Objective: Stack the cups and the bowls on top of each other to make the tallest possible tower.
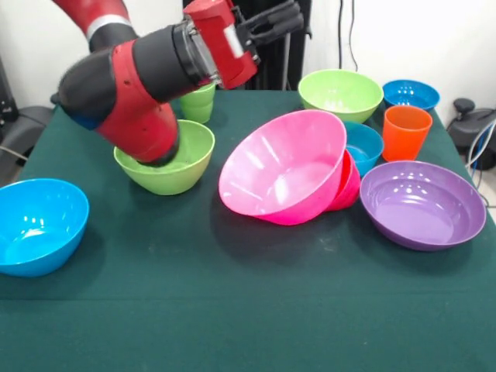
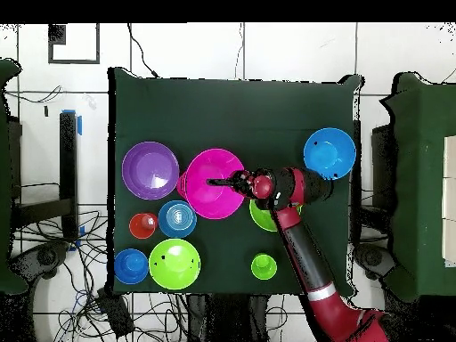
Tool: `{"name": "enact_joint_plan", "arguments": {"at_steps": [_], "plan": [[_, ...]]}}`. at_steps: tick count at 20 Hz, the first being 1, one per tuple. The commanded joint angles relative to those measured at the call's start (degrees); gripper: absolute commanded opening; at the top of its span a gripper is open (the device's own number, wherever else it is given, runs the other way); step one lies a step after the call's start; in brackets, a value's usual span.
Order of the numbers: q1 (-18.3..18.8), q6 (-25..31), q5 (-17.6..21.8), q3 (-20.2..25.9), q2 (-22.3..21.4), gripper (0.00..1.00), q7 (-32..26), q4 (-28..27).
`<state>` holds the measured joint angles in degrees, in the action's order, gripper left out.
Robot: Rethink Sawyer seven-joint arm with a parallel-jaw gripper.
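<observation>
From the front, the arm reaches across the bench (image 1: pixel 232 310) with its pincer (image 1: pixel 283 22) high above the far edge. It is clenched, and nothing visibly hangs from it. The big pink bowl (image 1: pixel 283 167) lies tilted mid-bench, leaning on the small red-pink bowl (image 1: pixel 346 186). The purple bowl (image 1: pixel 422 203) and orange cup (image 1: pixel 405 132) sit toward one side edge, and a lime bowl (image 1: pixel 167 159) sits under the arm's elbow.

From overhead, the pincer (image 2: pixel 224 182) hovers over the pink bowl (image 2: pixel 209 198). The green cup (image 2: pixel 263 265) stands alone near the robot's edge and a blue bowl (image 2: pixel 329 151) lies well apart. Apart from that leaning pair, no tower has begun, so I judge nearly all the stacking remains.
</observation>
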<state>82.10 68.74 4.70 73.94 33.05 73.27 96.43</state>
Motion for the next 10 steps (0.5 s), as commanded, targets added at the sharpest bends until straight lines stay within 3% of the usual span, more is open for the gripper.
{"name": "enact_joint_plan", "arguments": {"at_steps": [1, 3, 5, 9, 10], "plan": [[4.1, -27.1, 12.6, -4.6, -5.1, 0.00, -0.6, 2.9], [4.5, -33.0, 16.2, -3.8, -10.8, 0.00, 5.1, 5.9], [4.6, -35.0, 17.0, -3.7, -13.1, 0.00, 7.1, 7.0], [3.7, -45.0, 20.2, -3.6, -27.5, 0.00, 18.5, 12.7], [3.1, -47.3, 20.2, -4.0, -32.8, 0.00, 21.6, 14.2]]}}
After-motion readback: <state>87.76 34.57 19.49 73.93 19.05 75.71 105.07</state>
